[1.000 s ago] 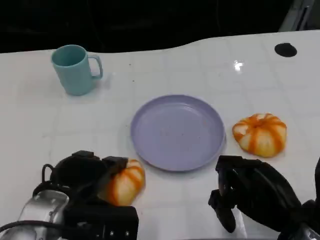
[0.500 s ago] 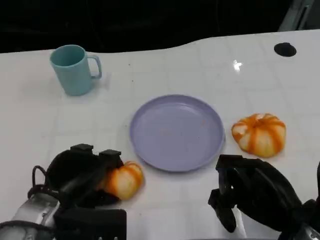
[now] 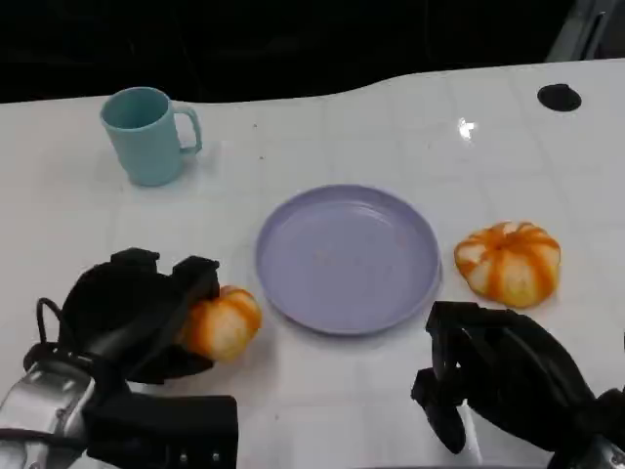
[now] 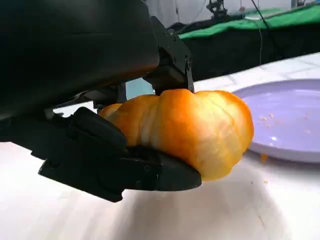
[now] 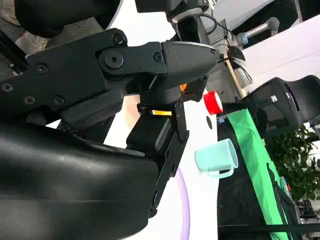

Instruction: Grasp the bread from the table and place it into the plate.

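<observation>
This looks like a robotics lab. A green cloth backdrop hangs behind the white table, beside a black office chair. A red emergency-stop button and cabling stand nearby.

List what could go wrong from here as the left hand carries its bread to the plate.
The left hand grips the soft bread from one side, with much of it sticking out past the fingers; it may slip or squash. Carried low, it could catch the plate rim and shove the plate toward the second bread.
</observation>
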### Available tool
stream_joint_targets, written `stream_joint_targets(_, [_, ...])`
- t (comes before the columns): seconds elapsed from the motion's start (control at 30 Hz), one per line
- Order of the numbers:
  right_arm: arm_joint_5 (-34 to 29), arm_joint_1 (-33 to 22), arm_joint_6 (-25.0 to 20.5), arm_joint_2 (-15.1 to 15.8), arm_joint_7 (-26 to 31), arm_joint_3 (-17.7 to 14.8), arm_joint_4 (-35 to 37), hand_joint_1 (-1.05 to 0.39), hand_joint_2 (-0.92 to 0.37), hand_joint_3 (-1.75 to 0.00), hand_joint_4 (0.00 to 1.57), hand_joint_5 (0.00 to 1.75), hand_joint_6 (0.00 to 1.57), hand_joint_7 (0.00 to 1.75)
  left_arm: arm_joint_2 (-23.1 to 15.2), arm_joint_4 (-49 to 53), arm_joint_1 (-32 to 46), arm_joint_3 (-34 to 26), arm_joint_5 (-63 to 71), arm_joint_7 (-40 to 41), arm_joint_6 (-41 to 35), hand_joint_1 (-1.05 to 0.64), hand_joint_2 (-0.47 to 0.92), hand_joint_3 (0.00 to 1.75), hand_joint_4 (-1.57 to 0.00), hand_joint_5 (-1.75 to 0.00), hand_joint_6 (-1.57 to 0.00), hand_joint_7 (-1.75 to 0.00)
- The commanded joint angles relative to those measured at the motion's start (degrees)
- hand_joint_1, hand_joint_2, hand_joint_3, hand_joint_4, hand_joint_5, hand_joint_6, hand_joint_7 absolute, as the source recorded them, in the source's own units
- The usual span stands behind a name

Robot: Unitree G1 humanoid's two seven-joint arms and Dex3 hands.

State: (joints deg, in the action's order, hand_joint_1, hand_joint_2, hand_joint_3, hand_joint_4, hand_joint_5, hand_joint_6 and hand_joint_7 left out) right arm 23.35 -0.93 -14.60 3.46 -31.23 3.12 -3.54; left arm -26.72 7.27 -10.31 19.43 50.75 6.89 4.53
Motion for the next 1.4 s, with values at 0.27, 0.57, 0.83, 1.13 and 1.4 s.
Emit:
stream_joint_targets(0.27, [-0.08,-0.19,-0.01,0.47,0.06,-0.08,0.46,-0.91,-0.92,-0.35,1.28,1.63,1.09,1.56,3.63,-1.33,0.06,-2.85,-0.06,11.64,0.28,-0.19,0.52,1.07,-0.80,-1.75,-0.62,-1.75])
stream_joint_targets(0.57, [-1.08,0.28,0.89,0.17,0.59,0.24,1.30,-0.92,-0.92,-0.38,1.27,1.63,1.08,1.55,5.50,4.51,-5.59,-3.47,-5.31,14.38,7.28,-0.14,0.41,1.13,-0.87,-1.75,-0.69,-1.75])
stream_joint_targets(0.83, [-0.51,0.37,1.08,0.07,-0.53,0.01,1.83,-0.92,-0.92,-0.38,1.26,1.63,1.08,1.56,8.05,11.51,-12.49,-0.98,-4.70,16.38,11.12,-0.17,0.32,1.33,-0.93,-1.75,-0.74,-1.75])
stream_joint_targets(1.13, [-0.03,0.25,0.86,0.36,-0.98,-0.21,1.83,-0.91,-0.92,-0.36,1.27,1.61,1.08,1.54,13.38,23.73,-21.53,3.14,-5.72,13.49,12.78,-0.18,0.28,1.32,-0.93,-1.75,-0.73,-1.75])
stream_joint_targets(1.4, [0.18,-0.35,0.13,0.44,-0.52,-0.22,0.65,-0.92,-0.92,-0.34,1.29,1.60,1.10,1.54,17.66,36.41,-29.64,5.24,-8.37,10.31,14.13,-0.21,0.39,1.31,-0.98,-1.75,-0.79,-1.75])
